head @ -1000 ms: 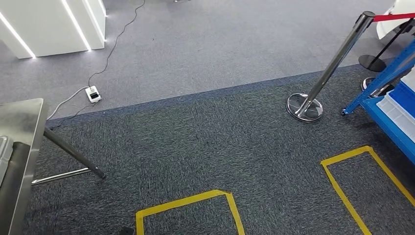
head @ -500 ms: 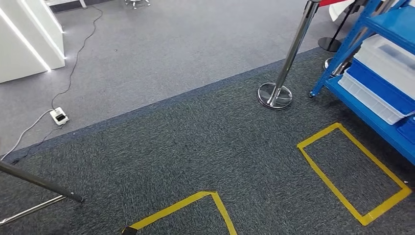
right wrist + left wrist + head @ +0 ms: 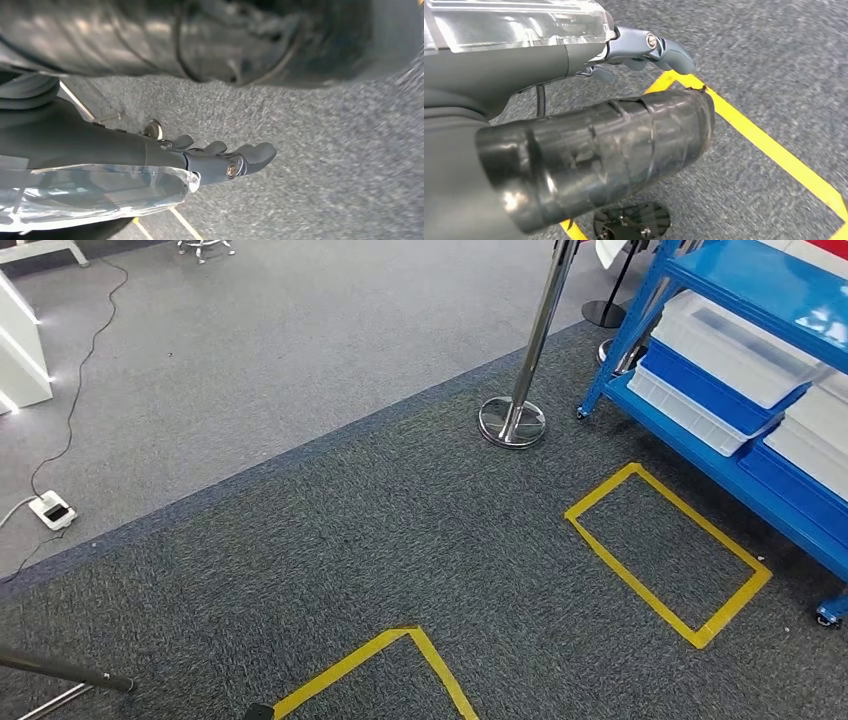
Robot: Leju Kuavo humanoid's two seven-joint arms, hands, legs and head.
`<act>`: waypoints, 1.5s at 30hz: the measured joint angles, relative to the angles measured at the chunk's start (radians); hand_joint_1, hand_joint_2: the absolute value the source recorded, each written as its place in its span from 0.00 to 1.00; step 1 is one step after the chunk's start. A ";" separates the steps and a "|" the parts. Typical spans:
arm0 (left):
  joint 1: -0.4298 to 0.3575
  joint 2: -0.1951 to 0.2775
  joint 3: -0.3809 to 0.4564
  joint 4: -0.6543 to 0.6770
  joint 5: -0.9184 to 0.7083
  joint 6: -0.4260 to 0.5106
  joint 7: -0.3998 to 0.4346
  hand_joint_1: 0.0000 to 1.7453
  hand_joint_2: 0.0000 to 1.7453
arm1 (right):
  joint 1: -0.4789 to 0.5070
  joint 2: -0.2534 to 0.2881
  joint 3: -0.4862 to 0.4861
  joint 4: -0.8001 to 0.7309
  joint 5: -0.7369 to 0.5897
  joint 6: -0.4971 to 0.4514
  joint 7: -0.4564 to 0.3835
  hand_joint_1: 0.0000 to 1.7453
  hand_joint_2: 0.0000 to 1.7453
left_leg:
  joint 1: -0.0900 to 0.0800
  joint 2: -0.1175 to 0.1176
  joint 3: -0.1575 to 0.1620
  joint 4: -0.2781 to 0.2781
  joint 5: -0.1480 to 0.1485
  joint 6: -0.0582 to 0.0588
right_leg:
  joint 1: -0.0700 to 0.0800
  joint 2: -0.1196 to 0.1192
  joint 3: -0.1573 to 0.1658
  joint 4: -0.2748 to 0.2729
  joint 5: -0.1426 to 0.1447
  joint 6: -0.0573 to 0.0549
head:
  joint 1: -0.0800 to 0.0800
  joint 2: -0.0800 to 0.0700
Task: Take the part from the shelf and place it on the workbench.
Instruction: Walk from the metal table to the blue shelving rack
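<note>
**Carpet underfoot, shelf off to my right**

Dark grey carpet filled my head view, crossed by a yellow tape rectangle (image 3: 668,554) and cut by a chrome stanchion (image 3: 520,390) on its round base. Off on the right stood the blue shelf (image 3: 760,280), its long run slanting from the far post down toward the near right corner. White and blue bins (image 3: 712,365) lay along it, their long sides following that same slant. Which of them held the part I could not tell; nothing that read as the part showed itself.

My left hand (image 3: 644,47) hung low over the floor by a strip of yellow tape, holding nothing, fingers (image 3: 674,52) loosely curved. My right hand (image 3: 220,157) hung the same way over plain carpet, empty, fingers (image 3: 257,150) slightly bent and apart.

By my reckoning the fetch was not yet begun: the shelf sat well apart on the right-hand side, so the right arm looked the nearer one. The worktop was out of sight.
</note>
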 joint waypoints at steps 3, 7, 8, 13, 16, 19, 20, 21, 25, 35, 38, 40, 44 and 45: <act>0.000 0.000 0.000 0.000 -0.001 0.000 0.000 0.00 0.00 | -0.002 0.000 0.000 0.000 0.006 0.000 0.001 0.00 0.00 | -0.005 0.029 0.013 0.001 -0.013 -0.012 | 0.009 -0.063 0.094 -0.178 0.068 -0.011 | 0.000 0.000; -0.008 -0.001 0.000 0.000 -0.001 -0.001 -0.001 0.00 0.00 | -0.003 -0.001 0.000 0.000 0.010 0.000 0.001 0.00 0.00 | -0.008 0.056 0.028 0.003 -0.029 -0.034 | 0.017 -0.048 0.105 -0.210 0.067 -0.034 | -0.001 0.000; -0.009 -0.001 0.000 0.000 -0.001 -0.001 -0.002 0.00 0.00 | -0.003 -0.001 0.001 0.000 0.010 0.000 0.001 0.00 0.00 | -0.006 0.039 0.025 0.020 -0.043 -0.038 | 0.014 -0.037 0.107 -0.215 0.069 -0.042 | -0.002 0.000; -0.003 -0.001 0.000 0.000 0.000 -0.003 -0.003 0.00 0.00 | -0.006 -0.002 0.001 0.000 0.012 0.001 0.001 0.00 0.00 | -0.002 -0.048 -0.107 0.284 -0.155 -0.046 | 0.010 0.026 0.112 -0.220 0.072 -0.059 | -0.002 0.000; -0.001 -0.001 0.000 0.000 0.001 -0.003 -0.002 0.00 0.00 | -0.005 -0.002 0.001 0.000 0.014 0.001 0.001 0.00 0.00 | -0.001 -0.067 -0.079 0.179 -0.057 -0.041 | 0.010 0.071 0.113 -0.212 0.069 -0.056 | -0.002 0.000; -0.002 -0.001 0.000 0.000 0.000 -0.003 0.000 0.00 0.00 | -0.006 -0.001 0.001 0.000 0.015 0.001 0.001 0.00 0.00 | 0.001 -0.116 -0.029 0.034 0.001 -0.032 | 0.012 0.104 0.105 -0.201 0.065 -0.042 | -0.002 0.000; -0.003 -0.001 0.000 0.000 0.000 -0.003 0.001 0.00 0.00 | -0.005 -0.001 0.001 0.000 0.015 0.001 0.002 0.00 0.00 | -0.001 -0.117 -0.027 0.028 -0.002 -0.029 | 0.012 0.113 0.102 -0.201 0.066 -0.035 | -0.002 0.000; -0.004 -0.002 0.001 0.000 -0.001 -0.003 0.002 0.00 0.00 | -0.002 -0.002 0.001 0.000 0.016 0.001 0.002 0.00 0.00 | -0.001 -0.108 -0.026 0.025 0.000 -0.024 | 0.011 0.120 0.100 -0.203 0.068 -0.028 | -0.002 0.000; -0.003 -0.004 0.001 0.000 -0.001 -0.002 0.003 0.00 0.00 | 0.001 -0.003 0.001 0.000 0.020 0.002 0.003 0.00 0.00 | 0.002 -0.066 -0.017 0.008 0.013 0.001 | 0.008 0.043 0.056 -0.109 0.009 -0.007 | 0.000 0.000; -0.003 -0.006 0.002 0.000 -0.001 -0.002 0.003 0.00 0.00 | -0.002 -0.003 0.001 0.001 0.026 0.011 0.003 0.00 0.00 | -0.008 0.044 0.009 0.007 -0.015 -0.020 | 0.025 -0.058 0.112 -0.207 0.060 -0.024 | 0.000 0.000; -0.009 -0.007 0.002 0.000 -0.001 -0.002 0.003 0.00 0.00 | 0.000 -0.003 0.001 0.001 0.027 0.012 0.004 0.00 0.00 | -0.007 0.038 0.019 0.016 -0.031 -0.035 | 0.018 -0.027 0.118 -0.220 0.066 -0.040 | 0.000 0.000; -0.009 -0.007 0.002 0.000 -0.002 -0.001 0.003 0.00 0.00 | -0.002 -0.003 0.001 0.001 0.027 0.012 0.004 0.00 0.00 | -0.004 -0.013 -0.016 0.094 -0.078 -0.042 | 0.011 -0.007 0.123 -0.229 0.071 -0.050 | -0.001 0.000; 0.000 -0.007 0.002 0.000 -0.002 -0.001 0.004 0.00 0.00 | -0.003 -0.003 0.001 0.001 0.029 0.012 0.005 0.00 0.00 | -0.003 -0.050 -0.121 0.283 -0.131 -0.048 | 0.012 0.045 0.123 -0.225 0.070 -0.055 | -0.001 0.000; 0.000 -0.007 0.002 0.000 -0.001 -0.001 0.004 0.00 0.00 | -0.003 -0.003 0.001 0.001 0.029 0.012 0.005 0.00 0.00 | -0.003 -0.052 -0.113 0.251 -0.097 -0.047 | 0.011 0.060 0.123 -0.222 0.069 -0.054 | -0.001 0.000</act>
